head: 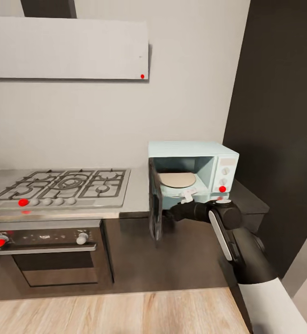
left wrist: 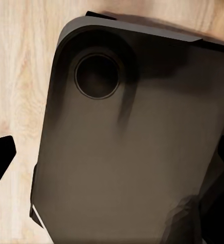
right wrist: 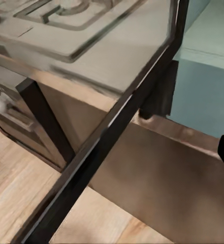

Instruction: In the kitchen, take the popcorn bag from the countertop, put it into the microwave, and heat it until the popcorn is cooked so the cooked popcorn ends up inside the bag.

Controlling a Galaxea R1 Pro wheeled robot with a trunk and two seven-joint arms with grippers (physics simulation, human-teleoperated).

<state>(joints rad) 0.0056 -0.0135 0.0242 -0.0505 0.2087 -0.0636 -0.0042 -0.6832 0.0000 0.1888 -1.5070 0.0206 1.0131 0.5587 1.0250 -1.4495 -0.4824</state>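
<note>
The microwave (head: pixel 192 174) is sitting on the grey countertop (head: pixel 137 195) with its door (head: pixel 155 204) hanging open; the popcorn bag (head: pixel 176 180) is lying inside the cavity. The right gripper (head: pixel 172 214) is reaching just beside the door, its opening impossible to judge. A gas hob (head: pixel 62 185) is lying left, above an oven (head: pixel 51 253). Wooden floor (head: pixel 116 313) is showing below.

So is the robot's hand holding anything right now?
Cannot tell: the right gripper reaches to the pale mint-blue microwave's open dark glass door, but its fingers are hidden behind the door's edge.
</note>
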